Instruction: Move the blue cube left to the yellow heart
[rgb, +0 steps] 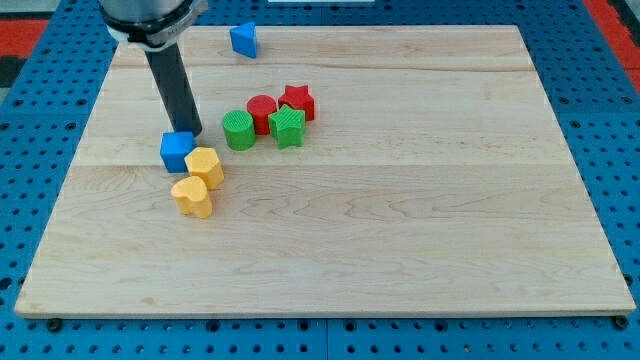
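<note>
The blue cube (177, 151) sits left of the board's middle. A yellow block (205, 166) touches its lower right corner. Below that lies a second yellow block, heart-like in shape (192, 196). My tip (193, 134) stands just above and right of the blue cube, touching or nearly touching its top right edge. The dark rod rises from there toward the view's top left.
A green cylinder (239, 130), a green star (287, 127), a red cylinder (262, 111) and a red star (297, 101) cluster to the right of my tip. A blue block (244, 39) lies near the board's top edge. The wooden board (400, 220) rests on a blue perforated table.
</note>
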